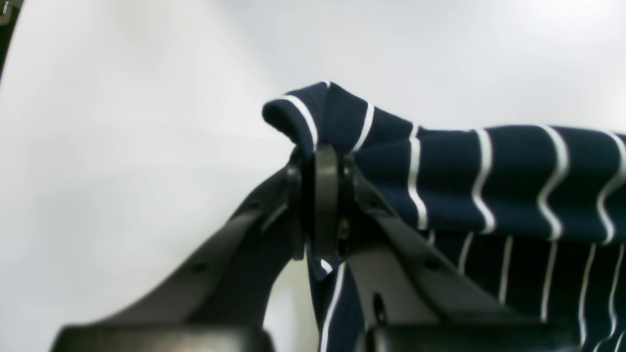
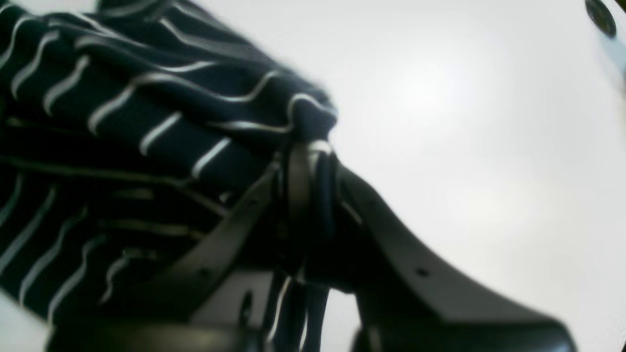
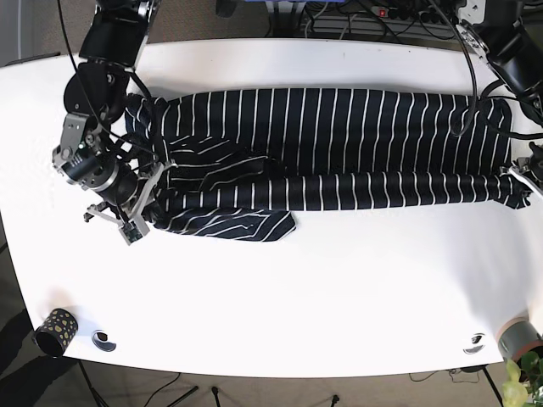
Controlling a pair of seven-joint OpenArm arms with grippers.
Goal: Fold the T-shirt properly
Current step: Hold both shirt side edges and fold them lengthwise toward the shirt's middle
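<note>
Two grippers hold the striped T-shirt (image 3: 339,144) on the white counter (image 3: 297,297). The left gripper (image 1: 326,161) has its fingers pinching one end. The right gripper (image 2: 313,161) has its fingers pinching the other end.

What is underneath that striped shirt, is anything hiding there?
Around the T-shirt only the white table shows, so it lies on that. Both jaws pinch its folded front edge, one at each end. Whatever lies beneath the cloth is covered, so I cannot tell.
</note>
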